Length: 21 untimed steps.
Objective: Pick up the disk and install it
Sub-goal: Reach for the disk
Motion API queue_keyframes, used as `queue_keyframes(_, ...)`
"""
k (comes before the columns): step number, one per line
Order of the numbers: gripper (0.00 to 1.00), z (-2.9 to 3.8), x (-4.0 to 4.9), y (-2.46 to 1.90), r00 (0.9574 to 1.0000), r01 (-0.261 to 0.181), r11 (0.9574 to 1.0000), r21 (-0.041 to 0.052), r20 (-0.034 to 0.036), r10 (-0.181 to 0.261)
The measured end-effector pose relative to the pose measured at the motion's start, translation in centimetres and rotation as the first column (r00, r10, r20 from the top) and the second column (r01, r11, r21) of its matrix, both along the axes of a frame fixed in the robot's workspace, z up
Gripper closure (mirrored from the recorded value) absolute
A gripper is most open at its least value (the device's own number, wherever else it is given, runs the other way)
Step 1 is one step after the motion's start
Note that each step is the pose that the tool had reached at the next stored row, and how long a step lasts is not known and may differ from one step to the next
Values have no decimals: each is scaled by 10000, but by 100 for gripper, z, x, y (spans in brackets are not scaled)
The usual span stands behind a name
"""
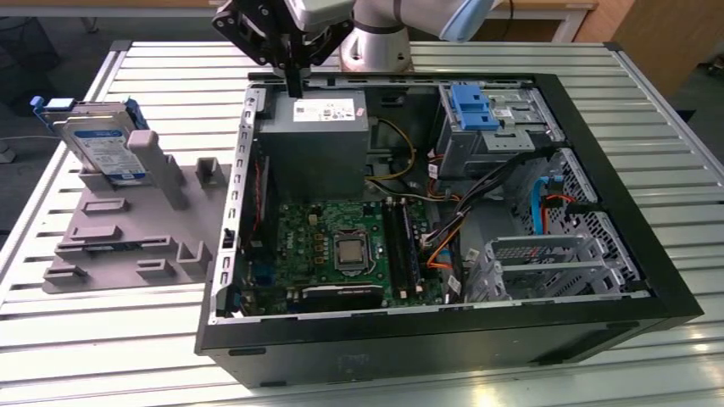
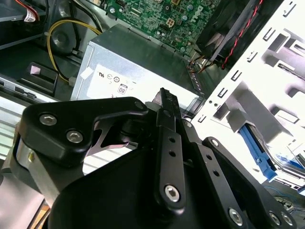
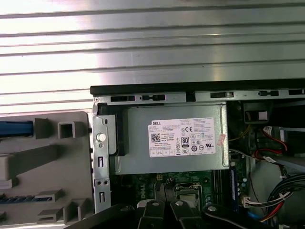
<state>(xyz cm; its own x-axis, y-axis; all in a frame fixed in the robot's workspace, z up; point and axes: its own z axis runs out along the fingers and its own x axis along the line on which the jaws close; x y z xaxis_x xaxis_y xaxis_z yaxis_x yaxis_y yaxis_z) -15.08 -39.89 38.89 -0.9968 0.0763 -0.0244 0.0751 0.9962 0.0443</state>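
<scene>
- Fingers (image 2: 167,114) are pressed together with nothing between them. In the exterior view they read as one thin dark bar.
- Gripper (image 1: 294,90) hangs tips-down over the far end of the PSU (image 1: 317,140), just inside the case (image 1: 453,343) wall on the exterior view's left. I can't tell whether the tips are clear of the PSU top.
- The first wrist view looks straight down on the PSU sticker (image 3: 187,137), so I'm parked above the case, not above the part.
- Disk (image 1: 100,146) is outside the case, well apart from the gripper on the exterior view's left. It stands on edge, leaning, in the far slot of the grey stand (image 1: 125,233), with its blue rails showing at the top.
- My read on the step: the pick has not begun, and the disk sits untouched.
- A pick from here would call for opened fingers and a line-up over the disk's top edge, square to its flat faces.
- In the way: the case wall stands between gripper and stand. The stand's grey posts sit just beside the disk.
- Inside the case: an upright blue bracket (image 1: 473,106) in the far bay, a board (image 1: 328,246), loose cables (image 1: 443,246) and an empty metal cage (image 1: 543,264).
- All of it rests on a slatted table (image 1: 114,360).
</scene>
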Motion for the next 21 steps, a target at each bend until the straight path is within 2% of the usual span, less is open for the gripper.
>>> queue_keyframes(21, 89, -3, -50, 0, 10000, -1, 10000, 1, 0, 1)
